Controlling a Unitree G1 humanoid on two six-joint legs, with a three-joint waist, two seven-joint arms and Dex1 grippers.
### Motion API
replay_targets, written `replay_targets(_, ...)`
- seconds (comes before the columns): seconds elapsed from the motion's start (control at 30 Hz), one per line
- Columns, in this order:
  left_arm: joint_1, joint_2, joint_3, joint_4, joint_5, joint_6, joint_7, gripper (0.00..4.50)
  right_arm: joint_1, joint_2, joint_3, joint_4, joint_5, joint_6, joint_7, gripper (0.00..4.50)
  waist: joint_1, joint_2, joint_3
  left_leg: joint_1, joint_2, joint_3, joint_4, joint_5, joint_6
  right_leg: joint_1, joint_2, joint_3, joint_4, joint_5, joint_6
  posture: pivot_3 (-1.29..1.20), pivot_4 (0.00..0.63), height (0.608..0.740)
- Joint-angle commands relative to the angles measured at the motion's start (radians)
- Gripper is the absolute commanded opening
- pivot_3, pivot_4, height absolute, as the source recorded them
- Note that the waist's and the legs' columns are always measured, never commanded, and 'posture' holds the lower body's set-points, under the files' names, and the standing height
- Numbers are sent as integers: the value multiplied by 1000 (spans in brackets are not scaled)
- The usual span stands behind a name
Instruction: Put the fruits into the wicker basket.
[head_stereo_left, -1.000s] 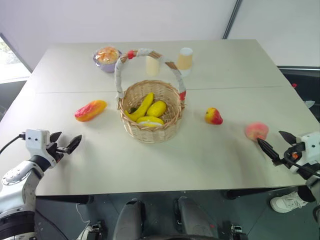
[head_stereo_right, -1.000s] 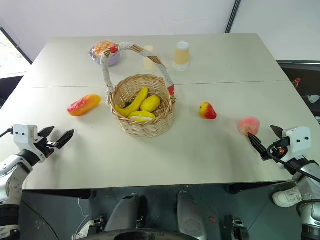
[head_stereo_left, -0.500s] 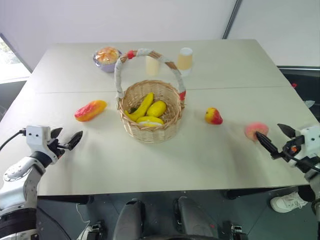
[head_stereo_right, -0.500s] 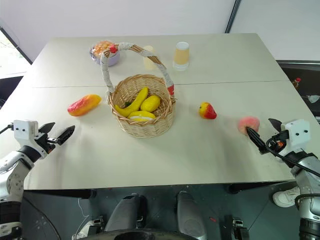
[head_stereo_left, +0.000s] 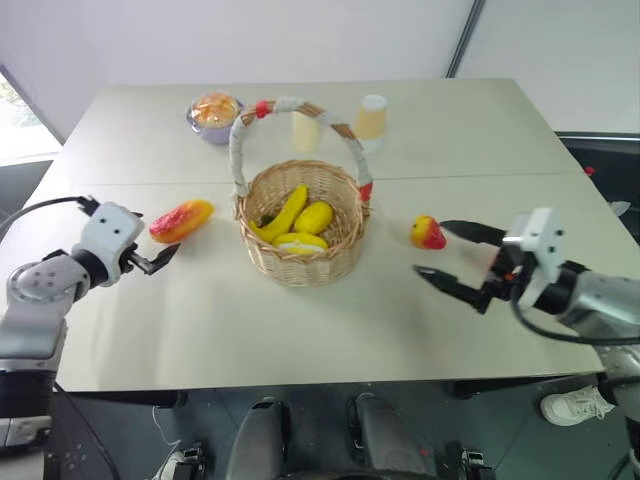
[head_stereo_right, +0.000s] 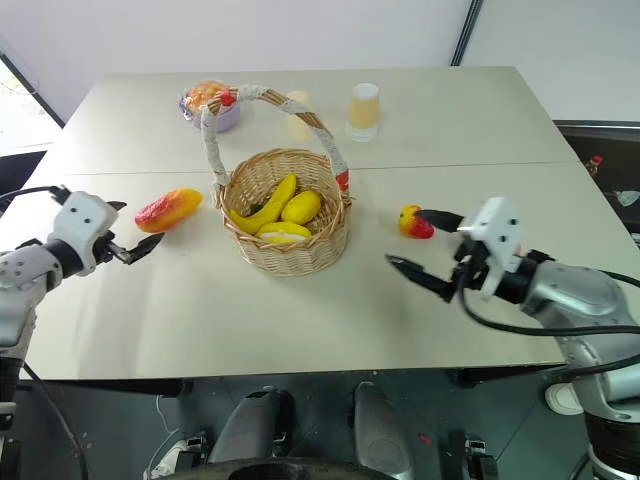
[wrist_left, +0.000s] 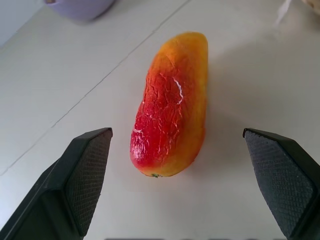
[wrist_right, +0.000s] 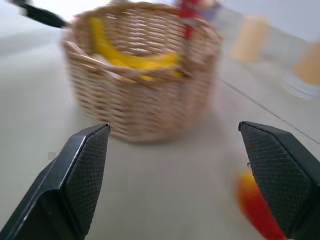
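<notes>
The pale table (head_stereo_left: 300, 330) has wide bare surface along its near edge and at its far corners. The wicker basket (head_stereo_left: 303, 235) stands upright near the middle, its arched handle rising toward the far side, with a banana (head_stereo_left: 285, 213) and lemons (head_stereo_left: 313, 217) already inside. To its left lies the mango (head_stereo_left: 181, 220), long axis slanting from the near left to the far right, the redder end nearest the left gripper (head_stereo_left: 152, 262), whose fingers stand wide apart just short of it, holding nothing. Right of the basket sits the apple (head_stereo_left: 427, 233), with open tabletop between them. The right gripper (head_stereo_left: 448, 252) hovers beside the apple, fingers spread wide and empty, pointing toward the basket. Behind the basket stand two cups (head_stereo_left: 369, 117) and a purple bowl (head_stereo_left: 213, 116).
</notes>
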Motion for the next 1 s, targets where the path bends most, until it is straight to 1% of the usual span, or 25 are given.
replay_targets(0.03, -77, 8, -45, 31, 67, 13, 21, 4500, -66, -13, 47, -74, 23, 29, -4, 4316, 0, 0, 0, 0, 0, 0, 0, 0, 0, 0, 0, 0, 0, 0, 0, 0, 150, 740)
replay_targets(0.13, -134, 3, -113, 82, 124, 15, 8, 4500, -139, -5, 113, -107, 24, 47, 2, 4316, 0, -1, 0, 0, -1, 0, 0, 0, 0, 0, 0, -1, 0, 0, 0, 0, 150, 740)
replay_targets(0.23, -198, -17, -144, 158, 148, 15, 11, 4500, -189, 12, 158, -116, 20, 50, 2, 4316, -2, -1, 0, -1, -1, 0, 0, 0, 0, -1, 1, -1, 0, 0, 0, 0, 150, 740)
replay_targets(0.37, -273, -36, -188, 262, 190, 23, 10, 4500, -208, 25, 194, -109, -2, 34, 1, 4316, -1, -1, 0, -1, -1, 0, 0, 0, 0, -1, 1, -1, 0, 0, 0, 0, 150, 740)
replay_targets(0.5, -319, -60, -197, 328, 195, -1, 4, 4500, -204, 32, 206, -100, -25, 21, 0, 4316, -1, -1, 0, -1, -2, 0, 1, 0, 0, -1, 1, -1, 1, 0, 0, 0, 150, 740)
replay_targets(0.57, -332, -71, -190, 348, 191, -13, 3, 3961, -200, 36, 210, -99, -37, 13, -1, 4500, -1, -1, 0, -1, -2, 0, 1, 0, 0, -1, 1, -1, 1, 0, 0, 0, 150, 740)
replay_targets(0.6, -336, -73, -188, 355, 192, -17, 3, 3689, -200, 38, 211, -99, -41, 11, -1, 4500, -1, -1, 0, -1, -2, 0, 1, 0, 0, -1, 1, -1, 1, 0, 0, 0, 150, 740)
replay_targets(0.63, -338, -73, -185, 360, 194, -21, 2, 3087, -200, 40, 212, -99, -45, 9, -3, 4500, -1, -1, 0, -1, -2, 0, 1, 0, 0, -1, 1, -1, 1, 0, 0, 0, 150, 740)
replay_targets(0.7, -341, -72, -176, 367, 195, -21, 4, 2229, -199, 46, 214, -97, -53, 5, -5, 4500, -1, -1, 0, -1, -2, 0, 1, 0, 0, -1, 1, -1, 1, 0, 0, 0, 150, 740)
replay_targets(0.73, -341, -72, -172, 370, 195, -19, 5, 1912, -199, 48, 214, -97, -56, 4, -5, 4500, -2, -1, 0, -1, -2, 0, 1, 0, 0, -1, 1, -1, 1, 0, 0, 0, 150, 740)
replay_targets(0.77, -341, -69, -168, 371, 194, -17, 5, 1782, -199, 49, 214, -96, -58, 3, -4, 4500, -2, -1, 0, -1, -2, 0, 1, 0, 0, -1, 1, -1, 1, 0, 0, 0, 150, 740)
replay_targets(0.87, -316, -56, -85, 319, 117, 49, -12, 1781, -200, 49, 214, -94, -68, -2, -3, 4500, -4, -1, 0, -1, -1, 0, 1, 0, 0, -1, 1, -1, 1, 0, 0, 0, 150, 740)
replay_targets(0.93, -275, -49, 21, 223, 0, 110, -59, 1781, -200, 40, 202, -86, -75, -8, 1, 4500, -6, -2, 0, -1, -1, 0, 1, 0, 0, -2, 1, -1, 2, 0, 0, 0, 150, 740)
replay_targets(1.0, -203, -43, 124, 71, -142, 126, -151, 1781, -201, 30, 182, -70, -78, -14, 8, 4500, -7, -2, 0, -1, 1, 0, 1, 0, 0, -2, 0, -1, 2, 0, 0, 0, 150, 740)
